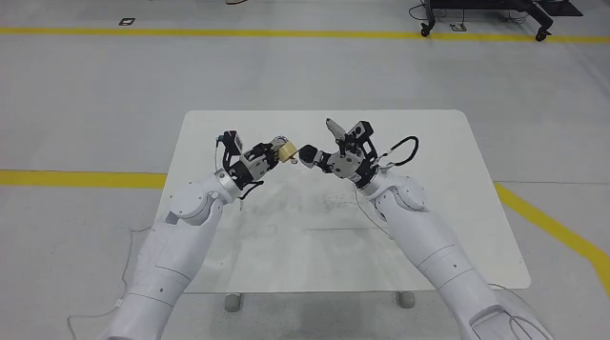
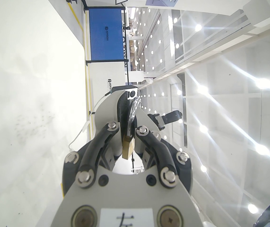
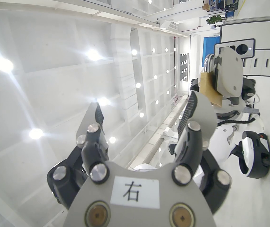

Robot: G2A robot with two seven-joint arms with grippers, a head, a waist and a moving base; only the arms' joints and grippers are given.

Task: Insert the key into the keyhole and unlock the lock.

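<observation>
A two-armed robot holds a brass padlock (image 1: 286, 151) aloft, the white table (image 1: 438, 235) lying well below the padlock. The left hand (image 2: 130, 105) is clamped on the padlock, its two fingers pinching the thin silver shackle from either side. The right hand (image 3: 144, 99) hangs just beside the padlock with its fingers spread wide and nothing between them; its nearer finger (image 3: 196, 109) stands close to the padlock's lower end, though contact cannot be made out. The keyhole is too small to pick out. Judged from here, the unlocking step looks unready: an empty right hand has no key to present to the padlock, so any push toward the padlock would bring only a bare finger against it. That nudge could twist the padlock in its narrow pinch and swing the keyhole off line, or work the padlock loose and drop it to the table. Even with a key in hand, a slightly angled approach to the padlock could jam the blade at the mouth of the keyhole.
</observation>
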